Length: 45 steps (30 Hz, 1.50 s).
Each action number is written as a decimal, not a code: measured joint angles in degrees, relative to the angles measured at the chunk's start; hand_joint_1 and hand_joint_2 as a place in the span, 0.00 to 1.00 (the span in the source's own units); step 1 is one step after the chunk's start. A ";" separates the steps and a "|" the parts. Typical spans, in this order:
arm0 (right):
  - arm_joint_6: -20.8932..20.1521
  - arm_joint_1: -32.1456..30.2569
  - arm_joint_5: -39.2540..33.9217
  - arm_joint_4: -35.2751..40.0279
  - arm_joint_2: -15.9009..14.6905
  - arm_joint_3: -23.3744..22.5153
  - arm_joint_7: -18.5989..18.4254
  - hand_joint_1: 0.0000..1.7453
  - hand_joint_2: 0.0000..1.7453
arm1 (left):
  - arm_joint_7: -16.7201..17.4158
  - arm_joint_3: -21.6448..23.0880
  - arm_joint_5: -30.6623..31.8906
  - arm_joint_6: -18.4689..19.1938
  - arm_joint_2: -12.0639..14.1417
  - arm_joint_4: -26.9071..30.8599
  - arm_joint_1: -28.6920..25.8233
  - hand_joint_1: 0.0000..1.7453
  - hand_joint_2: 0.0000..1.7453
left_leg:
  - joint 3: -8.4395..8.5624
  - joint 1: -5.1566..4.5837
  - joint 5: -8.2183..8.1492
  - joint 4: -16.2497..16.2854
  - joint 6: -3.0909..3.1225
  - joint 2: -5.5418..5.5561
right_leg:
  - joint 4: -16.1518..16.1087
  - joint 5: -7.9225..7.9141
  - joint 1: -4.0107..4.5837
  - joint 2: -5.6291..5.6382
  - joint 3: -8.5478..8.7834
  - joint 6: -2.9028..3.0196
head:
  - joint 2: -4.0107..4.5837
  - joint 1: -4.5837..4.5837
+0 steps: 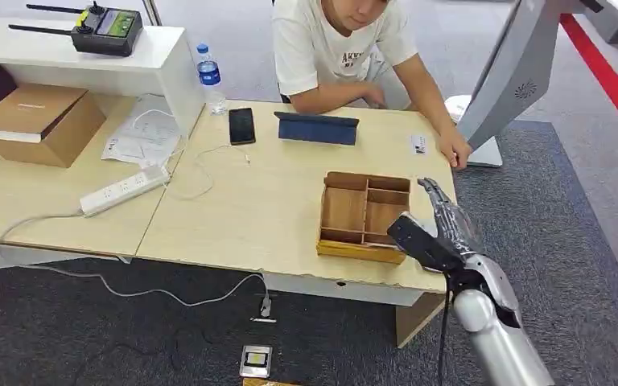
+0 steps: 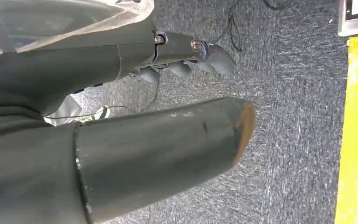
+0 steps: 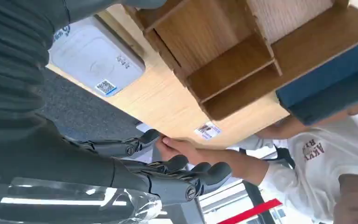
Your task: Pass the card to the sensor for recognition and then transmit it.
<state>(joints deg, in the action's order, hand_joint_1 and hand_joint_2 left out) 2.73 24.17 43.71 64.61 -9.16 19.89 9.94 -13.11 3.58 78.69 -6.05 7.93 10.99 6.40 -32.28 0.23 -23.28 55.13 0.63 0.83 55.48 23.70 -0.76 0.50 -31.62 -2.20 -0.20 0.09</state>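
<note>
Two pale desks carry everything. A person (image 1: 322, 40) in a white T-shirt lettered "AK…" sits beyond the fingers of the right hand (image 1: 442, 229), which are spread and empty. A divided wooden tray (image 1: 362, 213) lies just beside those fingers, and a grey pad (image 3: 93, 56) with a QR label lies close by them. The card (image 1: 418, 143) lies flat past the fingertips, near the person's hand (image 1: 455, 151); it is too small to tell its long axis. The left hand (image 2: 186, 51) hangs over the carpet (image 2: 298, 116), its fingers loose and empty.

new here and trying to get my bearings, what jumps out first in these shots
The robot's right hand hangs at the table's right end, beside a wooden divided tray; it is open and empty. A person in a white shirt sits across the table, one hand on its far right corner near a small white card.
</note>
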 joint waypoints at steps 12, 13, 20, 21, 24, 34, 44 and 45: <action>-3.32 -2.65 5.03 2.08 0.13 4.20 -0.09 0.00 1.00 | -0.17 0.11 0.35 -0.17 0.00 0.00 0.00 0.00 0.00 | 0.01 0.00 0.00 0.00 0.00 0.00 | 0.00 0.00 0.00 0.00 0.00 0.00 | 0.00 0.00; -3.56 -2.79 5.51 2.16 0.09 4.55 -0.24 0.00 1.00 | -0.13 0.11 0.33 -0.17 0.00 0.00 0.00 0.00 0.00 | 0.01 0.00 0.00 0.00 0.00 0.00 | 0.00 0.00 0.00 0.00 0.00 0.00 | 0.00 0.02; -5.18 -3.56 5.92 3.76 0.07 6.69 -1.16 0.00 1.00 | 0.07 0.33 0.26 -0.35 0.02 0.00 -0.01 0.00 0.00 | 0.01 0.00 0.00 0.00 0.00 -0.01 | 0.00 0.00 0.00 0.00 0.00 0.00 | 0.00 0.02; -5.01 -3.56 6.38 3.78 0.07 6.99 -1.42 0.00 1.00 | 0.07 0.37 0.26 -0.37 0.04 0.00 -0.01 0.00 0.00 | 0.01 0.00 0.00 0.00 0.00 0.00 | 0.00 0.00 0.00 0.00 0.00 0.00 | 0.00 0.00; -3.30 -3.64 8.64 3.69 0.09 7.96 -2.10 0.00 1.00 | 0.11 0.44 0.26 -0.77 0.04 0.00 -0.01 0.00 0.00 | 0.01 0.00 0.00 0.00 0.00 0.00 | 0.00 0.00 0.00 0.00 0.00 0.00 | 0.00 0.02; 11.20 -1.12 18.54 -2.58 1.27 9.40 -4.83 0.00 1.00 | 0.50 0.52 0.33 -1.03 0.04 0.00 0.02 0.00 0.00 | 0.00 0.00 0.00 0.00 0.00 0.00 | 0.00 0.00 0.00 0.00 0.00 0.00 | 0.00 0.00; 14.91 1.16 20.20 -11.84 2.89 9.24 -5.64 0.00 1.00 | 0.52 1.03 0.50 -0.96 0.04 0.00 0.03 0.00 0.00 | 0.00 0.00 0.01 0.00 -0.01 0.00 | 0.00 0.00 0.00 0.00 0.00 0.00 | 0.00 0.00; 14.88 1.19 20.22 -12.29 2.93 9.24 -5.66 0.00 1.00 | 0.50 1.05 0.52 -0.96 0.04 0.00 0.03 0.00 0.00 | 0.00 0.00 0.01 0.00 -0.01 0.00 | 0.00 0.00 0.00 0.00 -0.01 0.00 | 0.02 0.02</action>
<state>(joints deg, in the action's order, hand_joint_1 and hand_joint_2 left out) 17.62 25.36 63.93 52.32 -6.23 29.14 4.28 -12.61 4.63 79.21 -7.02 7.98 10.99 6.42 -32.28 0.23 -23.27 55.12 0.62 0.82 55.48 23.70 -0.76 0.50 -31.62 -2.20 -0.17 0.11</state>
